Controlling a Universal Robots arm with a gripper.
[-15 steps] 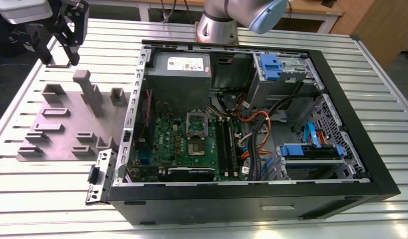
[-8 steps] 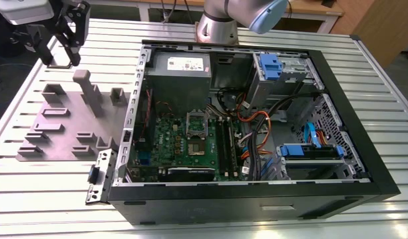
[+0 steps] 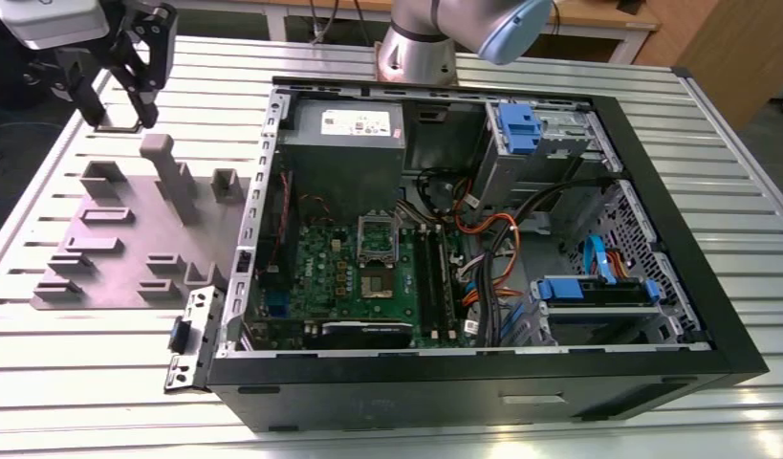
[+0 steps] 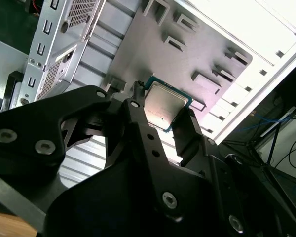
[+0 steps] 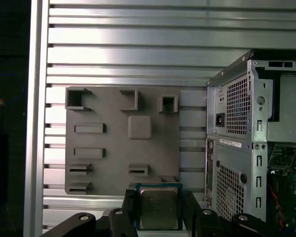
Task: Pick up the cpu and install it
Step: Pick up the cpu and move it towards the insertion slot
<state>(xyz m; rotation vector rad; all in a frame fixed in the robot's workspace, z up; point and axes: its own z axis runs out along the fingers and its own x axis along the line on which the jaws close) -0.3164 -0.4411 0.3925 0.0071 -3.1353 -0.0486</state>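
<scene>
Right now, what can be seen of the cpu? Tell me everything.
The cpu is a small, thin square chip with a silvery-grey metal top and a blue-green rim. It sits between the black fingers of the gripper, clamped on two opposite edges, with its metal top facing both wrist views. It is held off the grey holder plate, beside the open computer case.

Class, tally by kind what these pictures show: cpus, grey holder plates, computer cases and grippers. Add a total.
cpu: 1
holder plate: 1
computer case: 1
gripper: 1
Total: 4
</scene>
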